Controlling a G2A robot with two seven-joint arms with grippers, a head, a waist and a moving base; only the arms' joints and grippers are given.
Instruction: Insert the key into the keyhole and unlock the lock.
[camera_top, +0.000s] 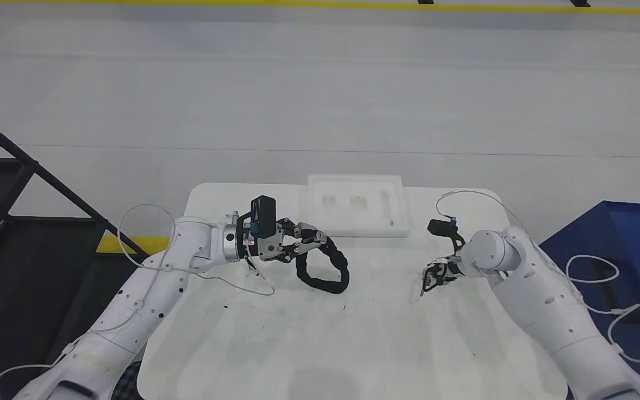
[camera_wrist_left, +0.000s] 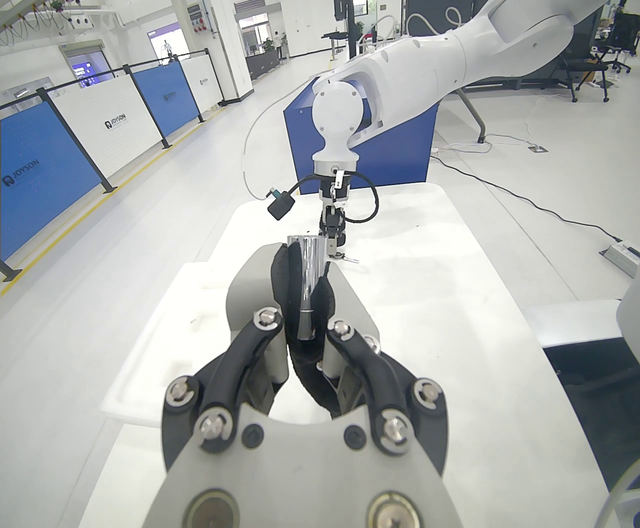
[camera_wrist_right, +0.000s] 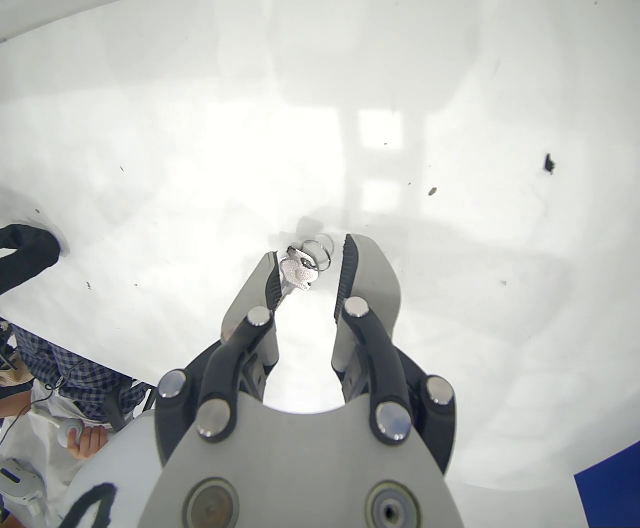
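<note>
1. The left claw (camera_wrist_left: 305, 260) is clamped on the lock (camera_top: 330, 286), with the chrome barrel pointing toward the other arm. The black cable loop hangs toward the counter (camera_top: 400, 340); I cannot tell whether it rests there
2. The right claw (camera_wrist_right: 311, 247) is down at the counter, well apart from the lock, with its jaws apart. The key (camera_wrist_right: 299, 272) and its ring sit between them, leaning against one pad and not touching the other
3. By my reading the task is at an early stage: the lock looks secured and held out, and the key is framed but not yet gripped
4. What is left: close on the key, lift it, carry it to the barrel, line it up, push it in and turn it. The keyhole itself cannot be made out
5. The blue and white panels (camera_wrist_left: 75, 150) in the room behind carry printed lettering and a logo. No label can be seen on the lock or the key
</note>
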